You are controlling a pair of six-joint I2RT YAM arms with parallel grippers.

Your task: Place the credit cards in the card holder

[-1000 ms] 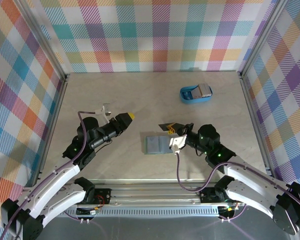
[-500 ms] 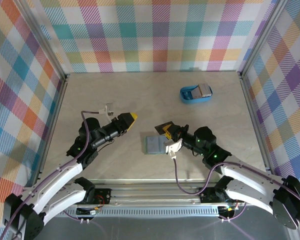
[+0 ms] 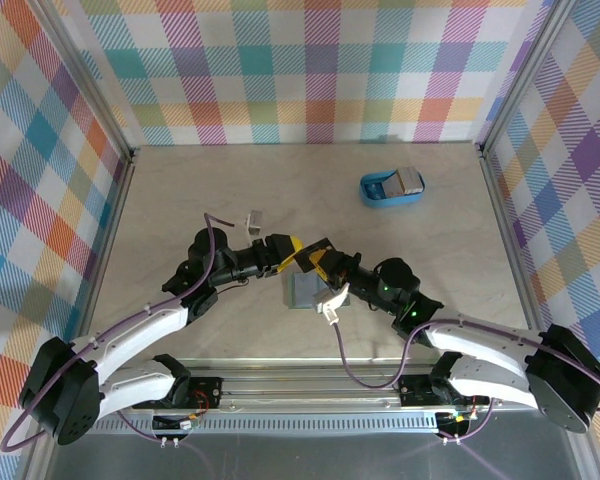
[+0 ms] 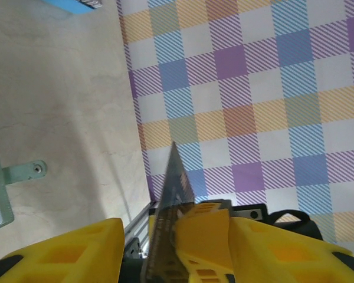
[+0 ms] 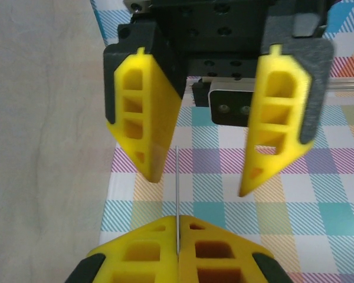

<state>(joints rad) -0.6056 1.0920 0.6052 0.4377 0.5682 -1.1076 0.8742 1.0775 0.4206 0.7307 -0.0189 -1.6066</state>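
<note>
Right wrist view: right fingers point(image 5: 141, 259) pinch a thin credit card point(image 5: 176, 194) edge-on, left fingers point(image 5: 144, 112) spread apart astride it, above the card holder point(image 3: 302, 293).

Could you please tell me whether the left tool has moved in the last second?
Yes. The left arm's yellow-fingered tool has moved right, closer to the bright blue plastic tray, and now straddles the thin stiff card pinched in the right tool.
</note>
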